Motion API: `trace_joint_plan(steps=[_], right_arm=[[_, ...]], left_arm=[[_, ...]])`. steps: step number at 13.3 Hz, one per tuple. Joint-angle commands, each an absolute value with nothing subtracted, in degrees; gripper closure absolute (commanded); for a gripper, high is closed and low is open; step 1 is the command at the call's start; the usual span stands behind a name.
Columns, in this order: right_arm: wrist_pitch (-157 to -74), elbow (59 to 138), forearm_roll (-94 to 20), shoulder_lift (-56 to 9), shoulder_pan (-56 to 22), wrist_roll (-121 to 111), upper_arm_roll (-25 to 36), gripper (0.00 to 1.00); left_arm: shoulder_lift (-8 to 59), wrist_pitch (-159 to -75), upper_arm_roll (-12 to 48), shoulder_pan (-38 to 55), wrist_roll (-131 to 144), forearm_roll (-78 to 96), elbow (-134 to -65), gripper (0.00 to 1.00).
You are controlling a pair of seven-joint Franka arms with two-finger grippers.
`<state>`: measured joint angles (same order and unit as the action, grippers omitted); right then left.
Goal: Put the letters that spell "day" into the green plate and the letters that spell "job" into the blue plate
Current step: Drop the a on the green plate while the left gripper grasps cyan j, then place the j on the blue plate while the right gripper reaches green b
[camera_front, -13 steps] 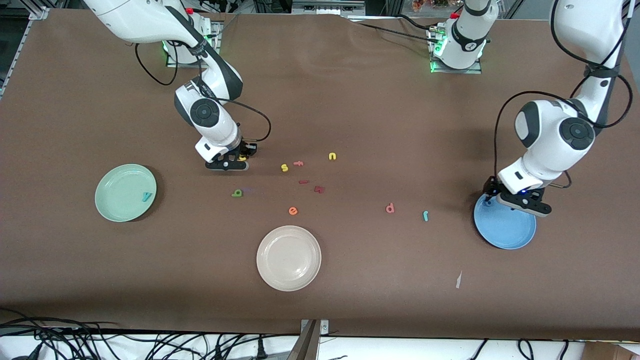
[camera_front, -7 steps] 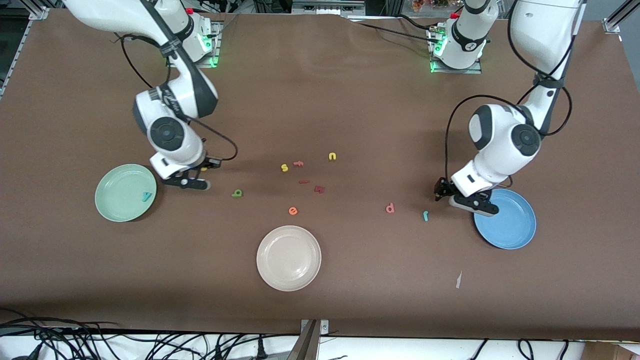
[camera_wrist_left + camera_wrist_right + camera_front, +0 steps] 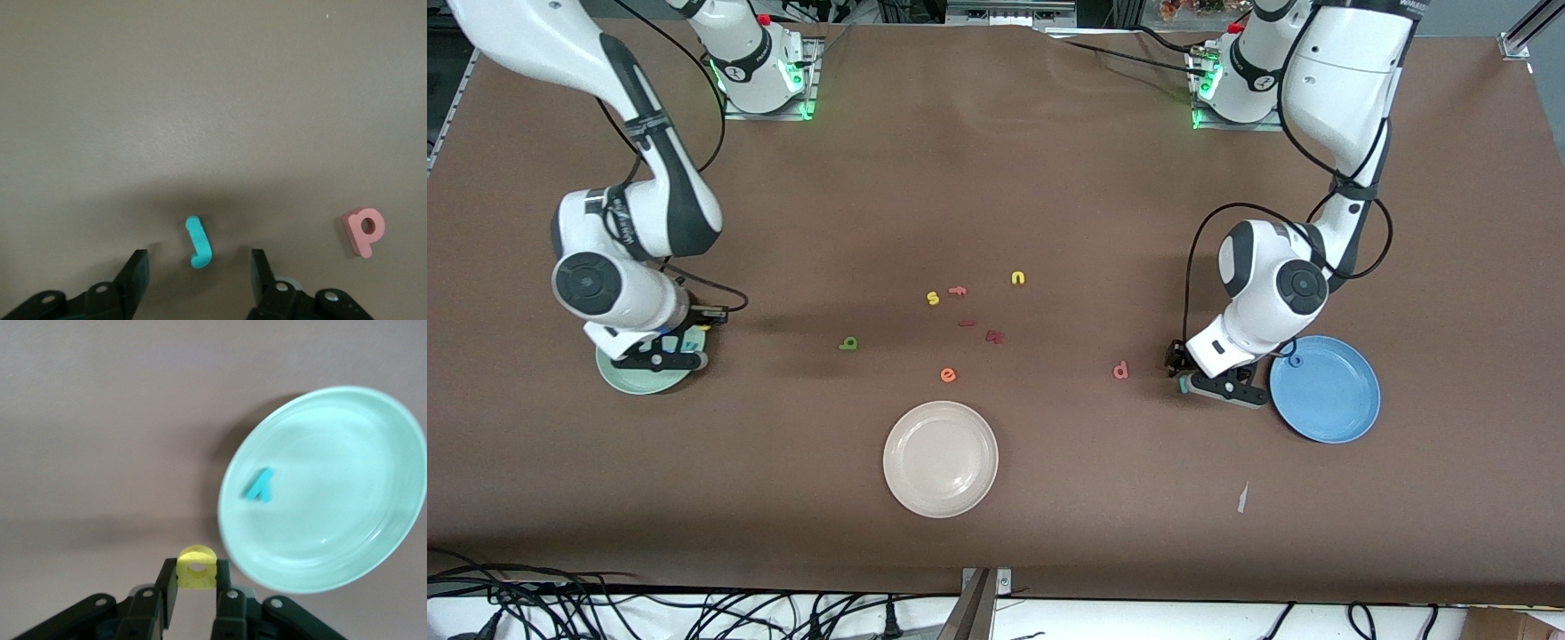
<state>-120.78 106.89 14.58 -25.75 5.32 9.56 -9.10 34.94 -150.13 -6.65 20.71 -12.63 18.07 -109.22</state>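
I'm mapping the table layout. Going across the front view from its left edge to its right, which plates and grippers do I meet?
right gripper over the green plate → cream-white plate → left gripper → blue plate

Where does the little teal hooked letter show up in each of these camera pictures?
Front view: teal "j" on the table at the left gripper, beside the blue plate.
Left wrist view: between the open fingers.
Right wrist view: not in it.
Shared landmark: the pink letter.
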Motion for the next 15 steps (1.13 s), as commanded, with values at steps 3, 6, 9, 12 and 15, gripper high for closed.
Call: trace_joint_plan(steps=[3, 6, 9, 12, 15], right_arm=[[-125.1, 99.7, 15.6, -35.0, 13.2, -1.9, -9.9, 0.63], [-123.5, 99.7, 15.1, -33.6, 13.2, -1.7, -10.9, 0.00], [-117.8, 99.7, 11.0, -30.7, 13.1, 2.4, -14.5, 0.00], [-116.1, 100.9, 10.8, -28.9, 13.1, 10.4, -18.1, 0.00], [-115.9, 103.7, 10.8, -26.6, 13.0, 22.8, -24.7, 0.00]], left_arm=[[37.3, -150.2, -7.9, 22.6, -12.9, 20.0, -107.9, 0.49], [38.6, -152.8, -8.2, 23.1, -13.0, 20.0, -108.2, 0.49], [38.8, -152.8, -8.6, 23.2, -13.2, 19.9, -108.1, 0.65], [38.4, -152.8, -9.4, 23.2, -13.8, 19.9, -107.9, 0.75], [37.2, -152.8, -10.5, 23.2, -13.9, 20.0, -107.9, 0.87]])
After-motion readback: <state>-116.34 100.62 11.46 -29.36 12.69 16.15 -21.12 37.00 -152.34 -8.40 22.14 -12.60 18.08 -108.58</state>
